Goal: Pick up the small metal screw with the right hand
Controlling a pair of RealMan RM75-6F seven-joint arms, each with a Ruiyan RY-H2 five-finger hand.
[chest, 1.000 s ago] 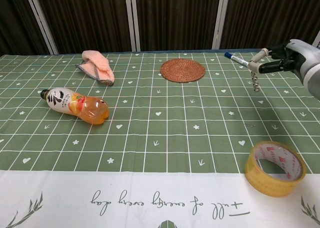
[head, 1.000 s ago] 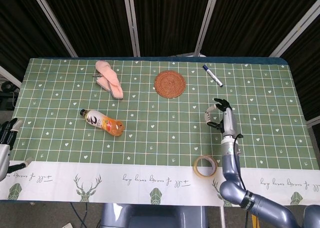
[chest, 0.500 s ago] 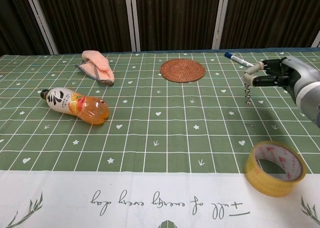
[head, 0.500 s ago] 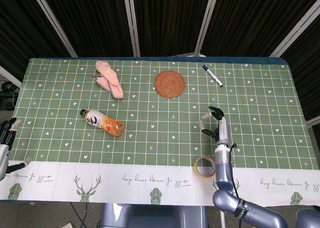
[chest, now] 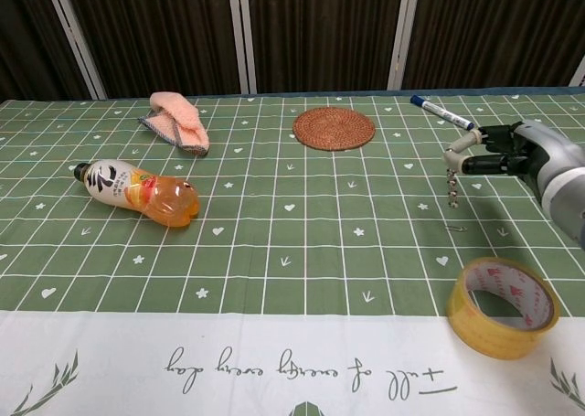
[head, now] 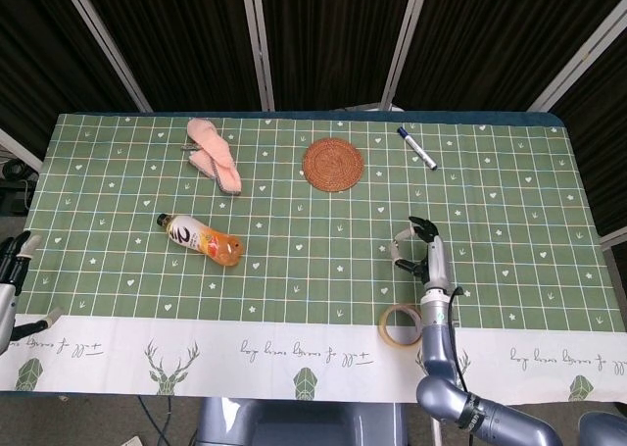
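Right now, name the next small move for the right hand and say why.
Probably lower a little further and let go. The right hand pinches a small corkscrew whose tip hangs close above the green tablecloth, on a bare patch between the marker and the tape roll, so nothing seems to block setting it down.

My left hand (head: 12, 270) cut off at the head view's left edge, its grasp unreadable, my right hand's (chest: 512, 153) wrist cropped in the chest view, tiny corkscrew (chest: 451, 180) detail indistinct

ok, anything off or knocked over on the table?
The drink bottle lies on its side at the left, cap on, nothing spilled. The right hand holds a small corkscrew dangling above the cloth. Nothing else stands out.
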